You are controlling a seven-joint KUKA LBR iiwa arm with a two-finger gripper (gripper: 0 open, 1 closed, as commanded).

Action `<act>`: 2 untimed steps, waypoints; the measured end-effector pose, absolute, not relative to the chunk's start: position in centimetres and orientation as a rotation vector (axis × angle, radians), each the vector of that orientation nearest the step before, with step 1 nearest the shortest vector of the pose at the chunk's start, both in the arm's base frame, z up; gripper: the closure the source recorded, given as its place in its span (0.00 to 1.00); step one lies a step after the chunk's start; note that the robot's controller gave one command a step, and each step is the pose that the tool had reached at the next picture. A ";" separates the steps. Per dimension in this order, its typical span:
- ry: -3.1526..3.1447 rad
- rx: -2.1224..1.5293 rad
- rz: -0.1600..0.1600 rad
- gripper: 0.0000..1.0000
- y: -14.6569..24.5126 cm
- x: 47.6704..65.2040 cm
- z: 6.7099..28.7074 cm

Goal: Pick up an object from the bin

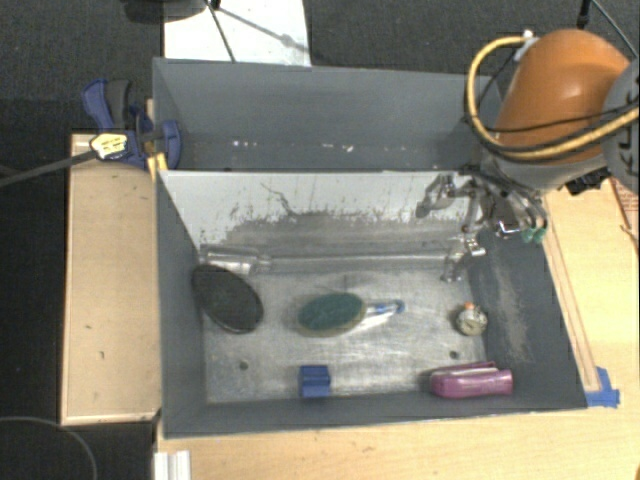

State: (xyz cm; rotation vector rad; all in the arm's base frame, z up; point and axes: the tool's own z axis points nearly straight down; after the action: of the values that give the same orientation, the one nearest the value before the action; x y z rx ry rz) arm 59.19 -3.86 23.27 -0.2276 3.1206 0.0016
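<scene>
My gripper [448,230] hangs at the bin's right side, near the back wall, open with nothing between its metal fingers [434,194]. Just below it on the floor lies a small round metallic thing [470,319]. A purple oblong object [470,381] rests at the front right corner, in front of the round thing. Left of the gripper, mid-floor, a green oval brush [332,313] lies flat, its white and blue handle pointing right.
A black oval disc [228,300] lies at the left, with a clear tube [236,262] just behind it. A small blue block [314,380] sits by the front wall. The arm's orange dome and cables overhang the bin's right rear corner.
</scene>
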 end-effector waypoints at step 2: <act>3.110 -0.313 -0.001 1.00 -1.4 55.8 7.5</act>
State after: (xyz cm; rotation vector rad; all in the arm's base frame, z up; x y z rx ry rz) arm 55.82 -1.43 7.48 -0.3132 3.1097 -0.0015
